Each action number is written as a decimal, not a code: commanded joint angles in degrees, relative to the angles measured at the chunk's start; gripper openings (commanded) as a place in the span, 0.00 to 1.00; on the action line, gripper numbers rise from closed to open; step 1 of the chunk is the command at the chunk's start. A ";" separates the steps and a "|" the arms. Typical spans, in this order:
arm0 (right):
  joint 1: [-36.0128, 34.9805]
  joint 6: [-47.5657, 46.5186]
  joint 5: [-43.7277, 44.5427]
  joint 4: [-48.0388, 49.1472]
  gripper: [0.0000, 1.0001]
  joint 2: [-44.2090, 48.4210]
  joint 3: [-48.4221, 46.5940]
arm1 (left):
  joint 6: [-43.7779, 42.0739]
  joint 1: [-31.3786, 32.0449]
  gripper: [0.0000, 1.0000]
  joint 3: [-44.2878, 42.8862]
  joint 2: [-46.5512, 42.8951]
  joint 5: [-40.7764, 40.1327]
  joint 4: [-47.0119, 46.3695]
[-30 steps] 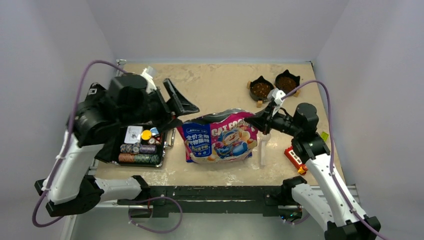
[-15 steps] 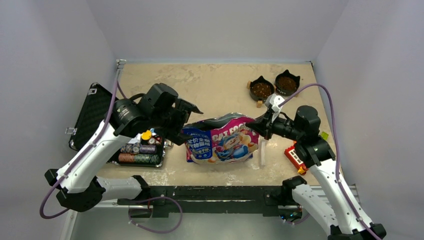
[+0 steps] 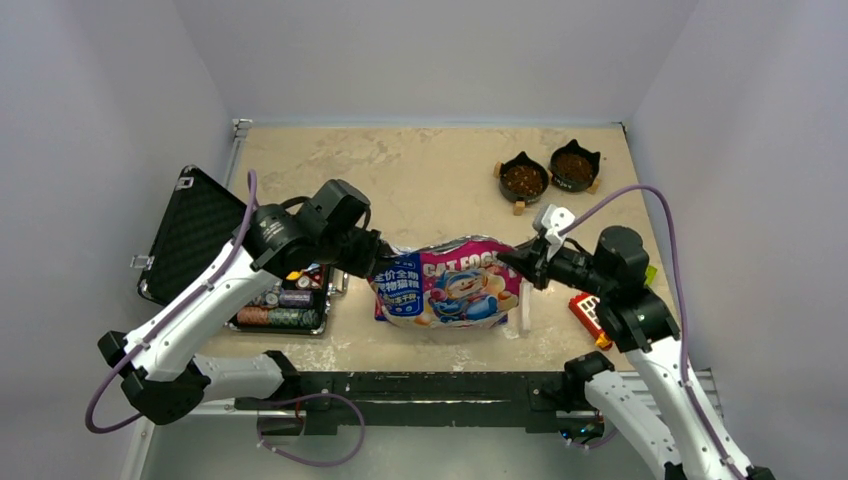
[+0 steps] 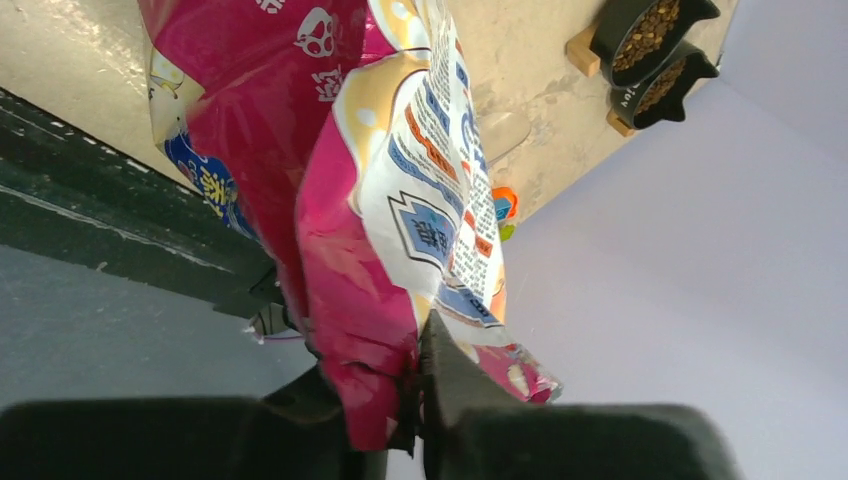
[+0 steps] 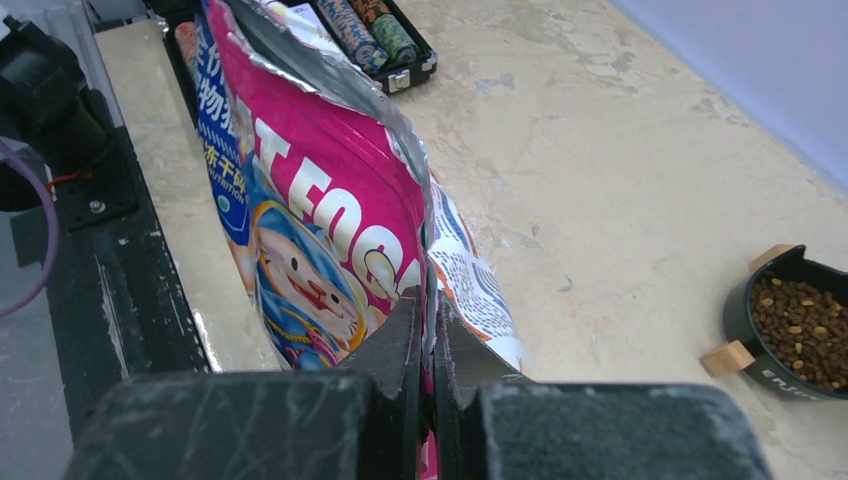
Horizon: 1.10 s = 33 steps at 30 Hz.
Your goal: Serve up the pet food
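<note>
Pinching a crinkled, glossy foil bag (image 3: 447,290) by its opposite top corners, your left fingers (image 4: 428,372) and right fingers (image 5: 408,338) each closed tight on its edge, bag contents hidden, brown kibble pellets (image 3: 523,181) in two black cat-eared bowls (image 3: 548,160) on the mottled beige worktop's (image 3: 420,170) far right.

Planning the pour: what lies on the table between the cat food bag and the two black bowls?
Nothing: the table between bag and bowls is bare, seen in the top and right wrist views.
</note>
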<state>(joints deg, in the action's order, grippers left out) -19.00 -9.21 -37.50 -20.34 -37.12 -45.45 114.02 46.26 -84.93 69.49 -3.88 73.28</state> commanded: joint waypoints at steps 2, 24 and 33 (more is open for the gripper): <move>0.00 -8.51 5.11 -5.66 0.03 7.35 0.06 | -1.00 -0.33 0.05 3.51 -3.93 -3.99 -2.80; -25.13 -20.69 10.68 -14.41 0.85 -18.30 -25.47 | -2.21 -2.13 0.00 2.89 -3.47 5.16 -6.20; -37.23 -21.55 32.56 -11.55 0.73 -27.12 -27.03 | -0.67 -2.14 0.00 2.64 -4.70 5.62 -5.06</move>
<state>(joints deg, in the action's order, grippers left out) -54.96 -29.87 -16.93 -33.26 -62.83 -70.54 111.92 44.38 -81.32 67.24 0.54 68.58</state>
